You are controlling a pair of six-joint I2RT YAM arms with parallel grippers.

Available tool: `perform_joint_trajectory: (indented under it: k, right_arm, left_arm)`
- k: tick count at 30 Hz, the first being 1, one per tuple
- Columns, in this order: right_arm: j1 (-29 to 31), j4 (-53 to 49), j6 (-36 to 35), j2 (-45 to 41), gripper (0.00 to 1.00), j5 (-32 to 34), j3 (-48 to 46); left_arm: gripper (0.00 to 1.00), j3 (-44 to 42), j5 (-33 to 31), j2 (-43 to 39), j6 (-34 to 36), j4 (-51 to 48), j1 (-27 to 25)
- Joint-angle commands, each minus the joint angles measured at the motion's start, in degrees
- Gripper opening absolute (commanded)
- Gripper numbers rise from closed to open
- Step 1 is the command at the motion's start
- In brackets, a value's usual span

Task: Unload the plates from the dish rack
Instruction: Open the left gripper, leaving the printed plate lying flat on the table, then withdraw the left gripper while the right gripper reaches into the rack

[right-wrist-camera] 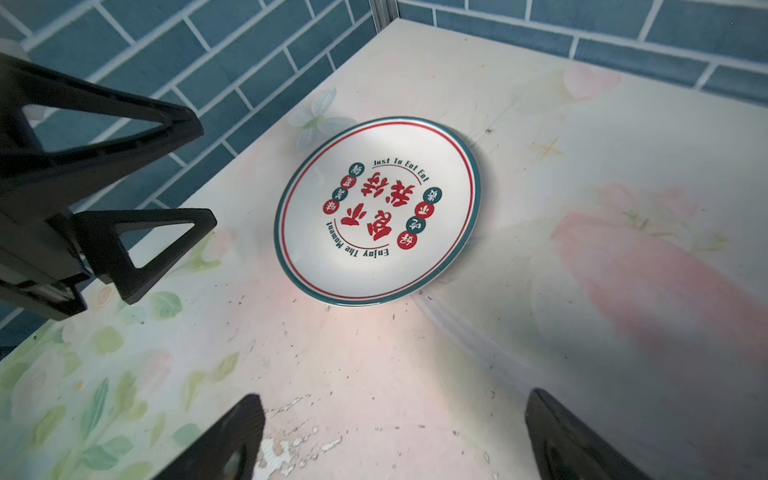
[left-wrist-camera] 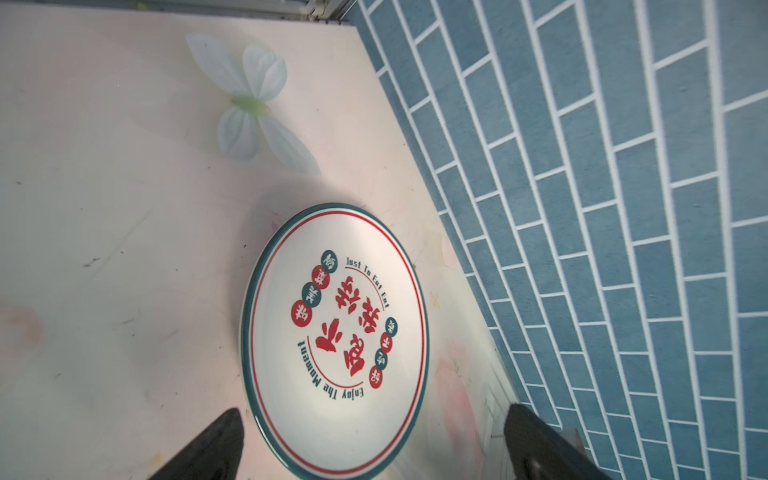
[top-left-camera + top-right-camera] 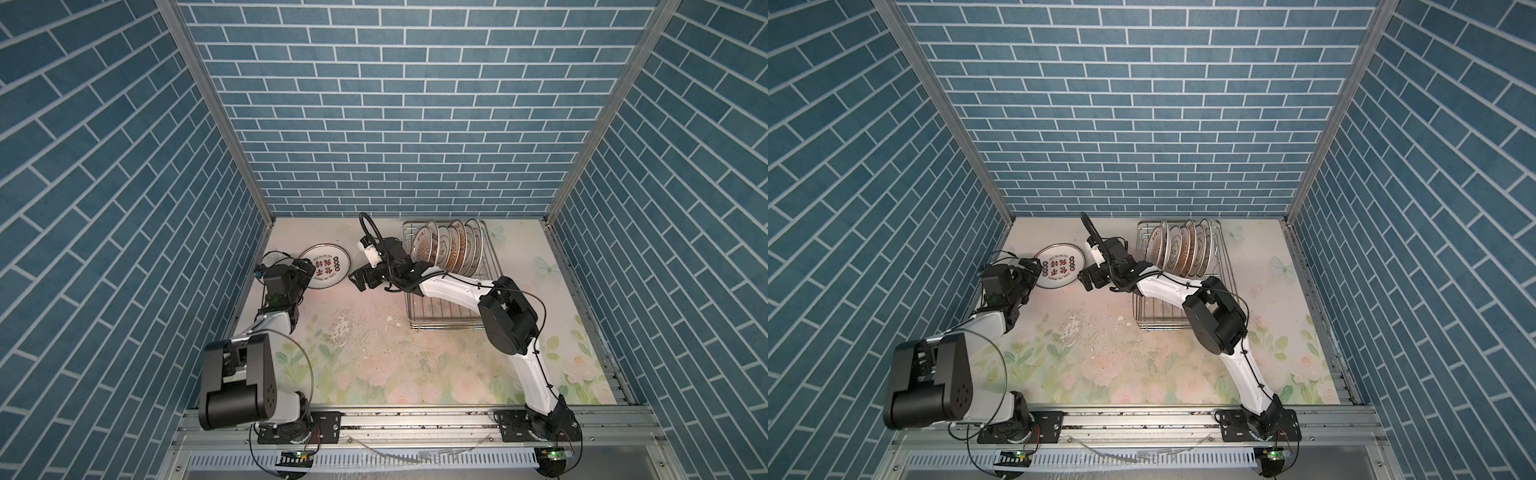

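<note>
Blue brick-patterned walls [image 3: 374, 104] close in on three sides of my table [image 3: 374, 365], whose top is printed with pale flowers and leaves. One loose plate [image 3: 325, 266] lies flat and face up on that top, in the far left part, close to the left wall. It is white with a dark green rim and a thin red ring inside it. Red characters fill the middle, with the words "Just To Eat Eat" and "Enjoy The Moment" around them. The other plates [image 3: 451, 249] stand on edge in a close row at the far end of the dish rack [image 3: 449, 320], which sits on the right half of the table. They overlap too much for me to count them surely.

My left gripper [image 3: 308, 272] is at the near-left edge of the loose plate, its jaws spread wide and holding nothing. In the left wrist view one finger [image 2: 226, 432] is just beside the rim, and the other stands apart from it, towards the wall. My right gripper [image 3: 356, 281] hangs over the table between the loose plate and the dish rack. Its jaws are also wide apart and empty, and it points towards the plate. My right forearm crosses above the rack. A printed butterfly [image 2: 249, 104] shows on the table just beyond the loose plate. A worn patch [image 3: 345, 328] in the print lies nearer to me, about the middle.
</note>
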Motion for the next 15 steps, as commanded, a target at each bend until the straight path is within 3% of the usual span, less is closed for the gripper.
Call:
perform_joint_trajectory:
  k: [1,10,15]
  right_arm:
    - [1.31,3.36,-2.57,-6.88,0.99,2.68,-3.38]
    - [1.76,8.43,-2.98,-21.18,0.99,6.08,-17.35]
    - [1.74,9.99,-5.17,-29.61,0.99,10.22,-25.36]
  left_arm:
    - [1.0,-1.91,-1.74,-6.34,3.14,-5.35,-0.89]
    - [1.0,-5.03,-2.65,-26.89,9.34,-11.22,-8.93]
    - [1.0,-7.68,7.19,-33.89,10.77,-4.71,-12.41]
